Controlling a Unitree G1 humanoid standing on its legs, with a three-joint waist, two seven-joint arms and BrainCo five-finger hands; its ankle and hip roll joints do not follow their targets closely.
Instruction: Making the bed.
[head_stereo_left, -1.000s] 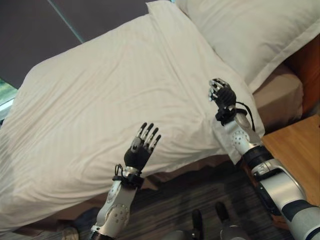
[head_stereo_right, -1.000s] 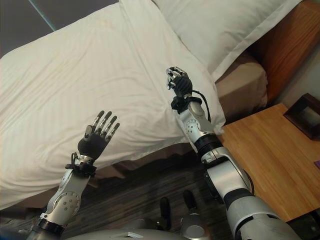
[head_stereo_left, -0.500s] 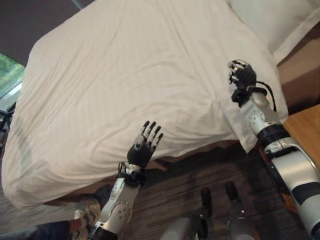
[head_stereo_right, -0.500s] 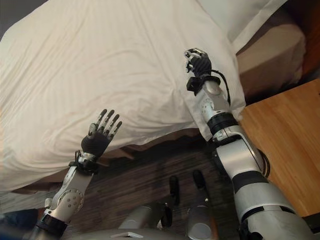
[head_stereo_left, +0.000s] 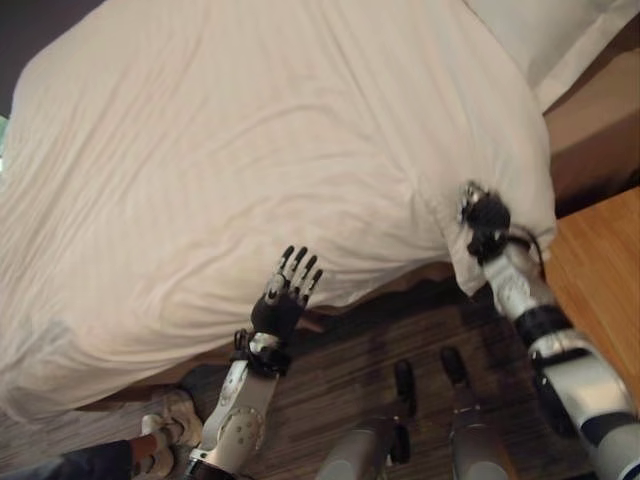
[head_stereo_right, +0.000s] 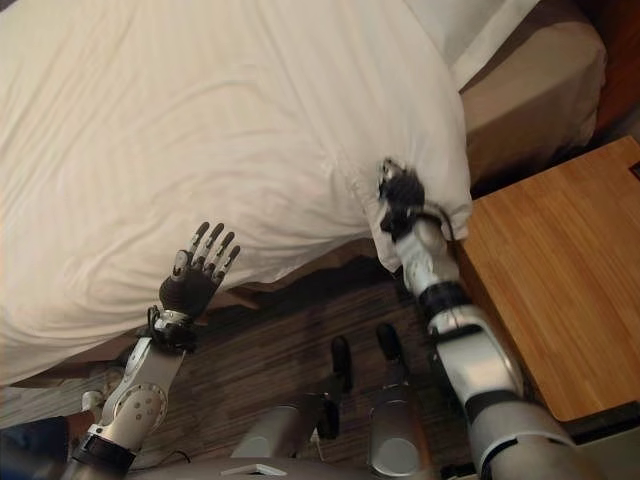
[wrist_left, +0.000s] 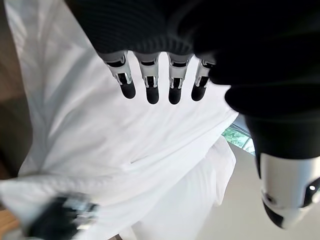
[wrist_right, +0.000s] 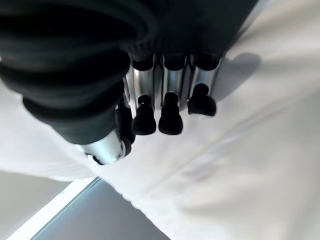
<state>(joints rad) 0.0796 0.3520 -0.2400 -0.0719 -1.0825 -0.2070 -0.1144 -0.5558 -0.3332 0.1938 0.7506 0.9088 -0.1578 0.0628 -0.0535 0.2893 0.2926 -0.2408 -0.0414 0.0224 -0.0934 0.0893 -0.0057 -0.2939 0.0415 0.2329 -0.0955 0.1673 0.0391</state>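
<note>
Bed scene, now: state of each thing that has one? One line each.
duvet: spread over the bed, wrinkled, its near edge hanging over the side
pillow: lying at the head of the bed, partly overlapped by the duvet
left hand: open, fingers straight, by the duvet's near edge, holding nothing
right hand: fingers curled at the duvet's corner; grip unclear

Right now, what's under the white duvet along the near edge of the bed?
Below the white duvet's hanging edge a strip of brown bed base shows, and beside the pillow a tan mattress corner. The rest is covered.
</note>
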